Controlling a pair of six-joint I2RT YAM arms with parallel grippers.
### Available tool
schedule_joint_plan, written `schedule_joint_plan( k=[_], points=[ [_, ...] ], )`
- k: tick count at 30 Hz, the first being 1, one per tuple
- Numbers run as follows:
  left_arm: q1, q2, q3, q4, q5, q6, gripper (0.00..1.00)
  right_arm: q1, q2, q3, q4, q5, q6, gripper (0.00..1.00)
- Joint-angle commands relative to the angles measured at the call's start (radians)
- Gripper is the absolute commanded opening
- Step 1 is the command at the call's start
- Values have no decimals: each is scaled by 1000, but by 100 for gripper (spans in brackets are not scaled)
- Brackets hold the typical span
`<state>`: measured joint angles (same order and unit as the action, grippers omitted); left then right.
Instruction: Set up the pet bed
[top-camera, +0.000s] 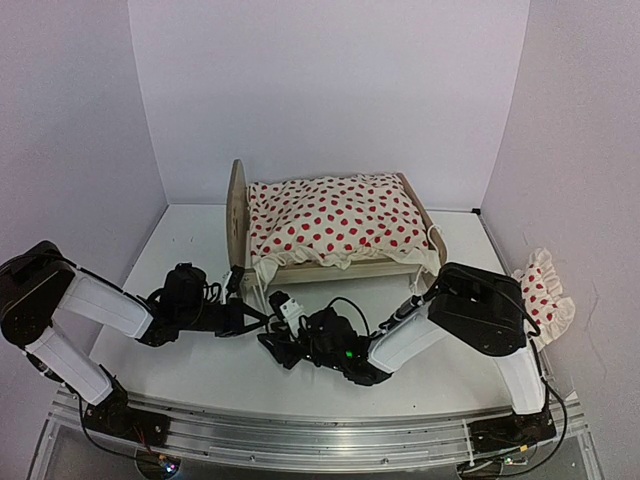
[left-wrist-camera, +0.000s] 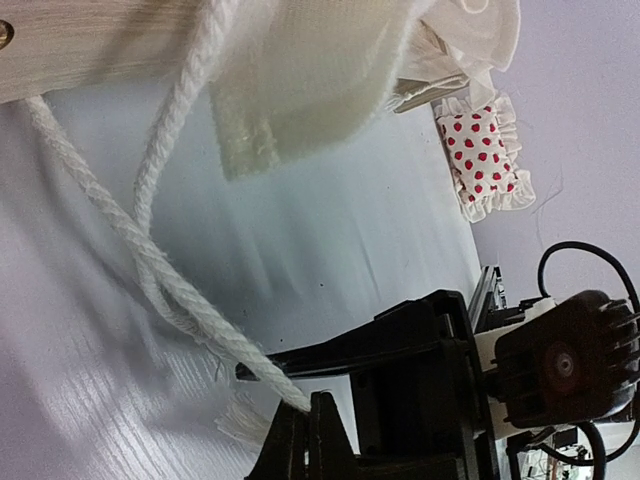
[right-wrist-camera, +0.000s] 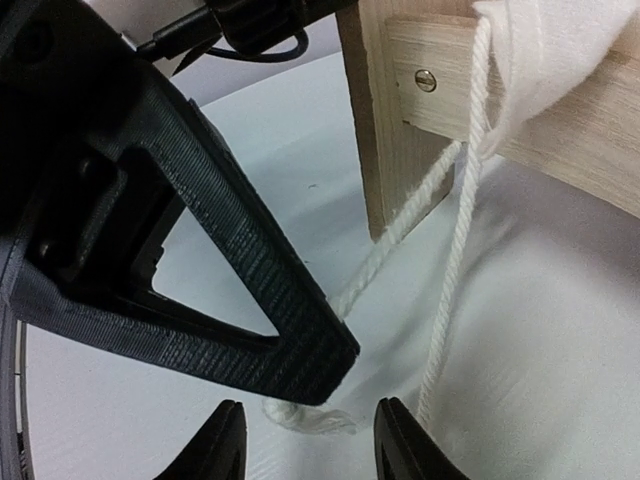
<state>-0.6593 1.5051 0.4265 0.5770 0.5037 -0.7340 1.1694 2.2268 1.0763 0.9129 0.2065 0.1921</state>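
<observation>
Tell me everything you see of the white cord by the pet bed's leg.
The white cord is thick twisted yarn, cotton-like, in two strands. It comes down from by the cream duvet, crosses the light-wood pet bed frame near a leg, and slopes to the white table. The left gripper is shut on it close to its frayed end. The right gripper hovers open beside that end, not touching.

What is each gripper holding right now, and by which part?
The left gripper is shut on the white cord, near its frayed end. The right gripper is open, with its fingers on either side of that end, and holds nothing.
</observation>
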Motion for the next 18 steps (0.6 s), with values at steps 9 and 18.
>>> schedule_joint_plan(
  k=[9,18],
  points=[
    [35,-5,19,-45,-36,-75,0,-4,17,46,93,21,-47,26],
    [66,-25,55,-238,-133,-88,0,-24,-9,-9,87,28,75,0]
  ],
)
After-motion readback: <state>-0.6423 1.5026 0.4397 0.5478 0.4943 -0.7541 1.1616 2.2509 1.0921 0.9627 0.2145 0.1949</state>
